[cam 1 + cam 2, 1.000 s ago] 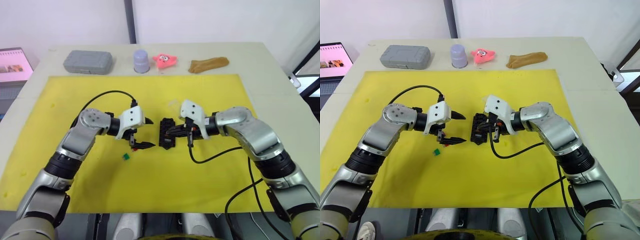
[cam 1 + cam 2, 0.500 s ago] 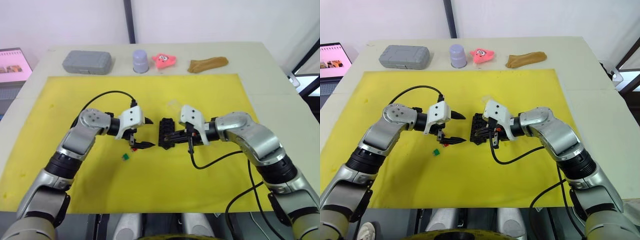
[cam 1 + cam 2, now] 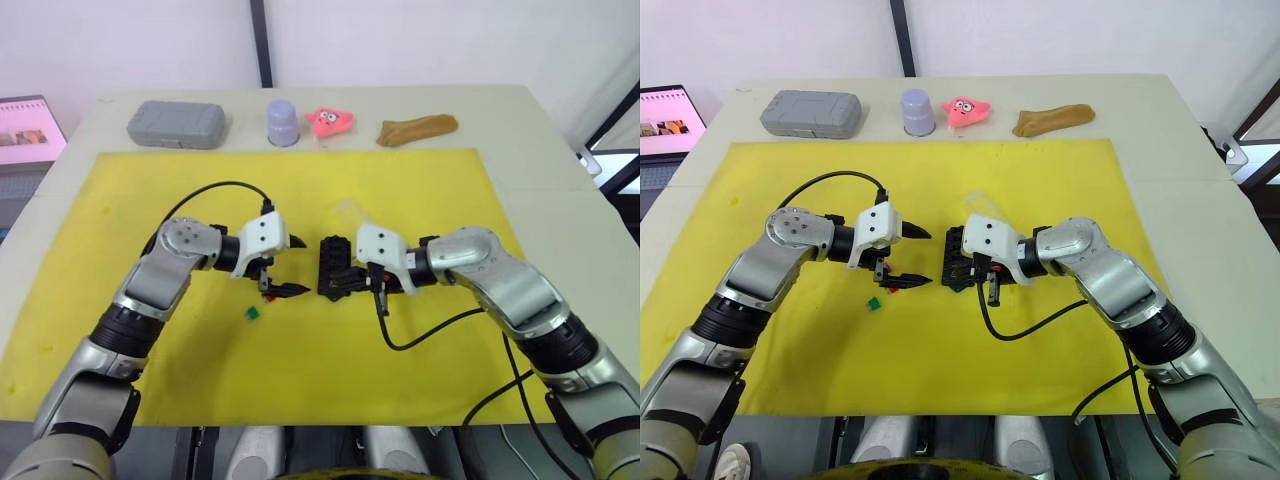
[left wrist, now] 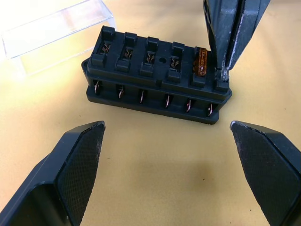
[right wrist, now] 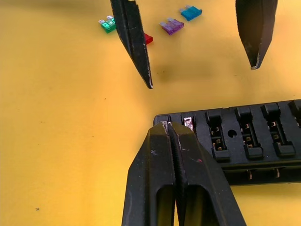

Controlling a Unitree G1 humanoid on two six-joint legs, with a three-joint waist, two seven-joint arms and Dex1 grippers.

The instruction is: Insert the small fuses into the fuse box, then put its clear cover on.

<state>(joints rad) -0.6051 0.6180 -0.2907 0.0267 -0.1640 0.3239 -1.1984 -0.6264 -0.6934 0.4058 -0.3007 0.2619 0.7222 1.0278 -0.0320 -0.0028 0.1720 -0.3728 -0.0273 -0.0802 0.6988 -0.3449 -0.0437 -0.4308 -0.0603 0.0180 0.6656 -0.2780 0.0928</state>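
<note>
A beige tabletop (image 3: 540,160) carries a yellow rectangular mat (image 3: 400,360). Near the mat's middle lies the small black rectangular plastic fuse box (image 3: 333,268). The right gripper (image 3: 348,283) touches the box from the right side; its jaws are closed. The left gripper (image 3: 287,266), just left of the box and apart from it, has its jaws spread wide. A tiny green fuse (image 3: 251,313) lies on the mat below the left gripper. A faint clear plastic cover (image 3: 350,211) rests just beyond the box. Along the far edge stand a grey rounded case (image 3: 175,123), a lavender cup (image 3: 282,121), a pink toy (image 3: 329,121) and a brown cloth (image 3: 416,128).
</note>
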